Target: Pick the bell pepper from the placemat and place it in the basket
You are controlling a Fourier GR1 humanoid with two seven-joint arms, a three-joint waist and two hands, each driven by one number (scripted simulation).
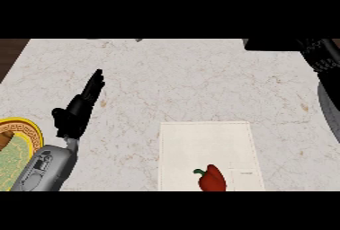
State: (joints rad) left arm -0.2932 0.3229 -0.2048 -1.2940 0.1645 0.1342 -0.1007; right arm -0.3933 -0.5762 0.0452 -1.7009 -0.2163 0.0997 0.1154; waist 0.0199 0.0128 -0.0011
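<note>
Head view: bell pepper [214, 178] on placemat [206, 143], left robot hand [78, 110] straight-fingered, empty.

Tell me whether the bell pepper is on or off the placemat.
On. The bell pepper lies on the placemat near its lower edge, untouched by any hand.

No readable text, labels or numbers.

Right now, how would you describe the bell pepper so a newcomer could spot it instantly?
Find the pale placemat on the marble counter, toward the view's lower right. The bell pepper lies at its near edge. It is the only red thing here, with a green stem, and nothing else sits on the mat.
</note>
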